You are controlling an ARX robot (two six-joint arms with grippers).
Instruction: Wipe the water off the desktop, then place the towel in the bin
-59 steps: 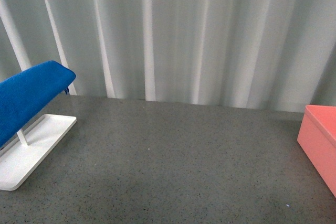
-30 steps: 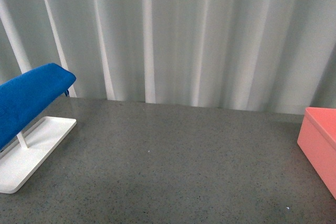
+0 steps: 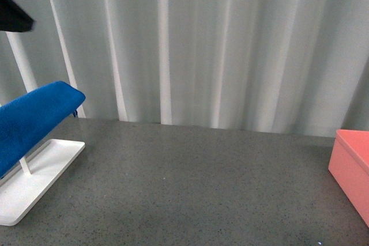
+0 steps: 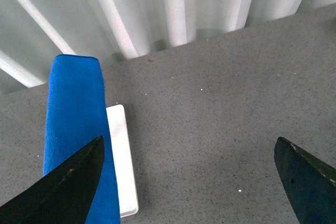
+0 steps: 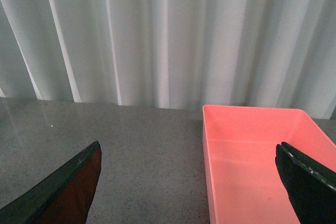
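Plainly the bright blue, soft microfibre towel point(image 3: 31, 113) is not yet in hand. It hangs folded over the top of the flat white tray-based rack point(image 3: 40, 165) at the left end of the wide, dark grey, light-speckled stone-like desktop point(image 3: 190, 182). The salmon-pink, straight-walled rectangular bin point(image 5: 257, 156) stands well apart from it at the right end, and its inside looks bare.

The left gripper point(image 4: 189, 140) is spread wide with nothing between its dark fingers point(image 4: 68, 182). In the left wrist view it hangs above the desktop, with the towel's ridge just beside one finger. The right gripper point(image 5: 188, 144) is likewise splayed and empty, facing the bin.

I judge the cloth to be light, floppy and napped, so it should give good purchase and is in no way fragile. It will sag and trail from whatever point is pinched, and it will grow heavier once wet. The best hold seems to be the rounded fold along the top, near the middle of its length, pinching through both layers so the flaps hang evenly. It should then be lifted straight up, since the rack looks light and could drag along if the pile snags.

I cannot make out a puddle anywhere on the speckled surface — it may simply lie outside these views.
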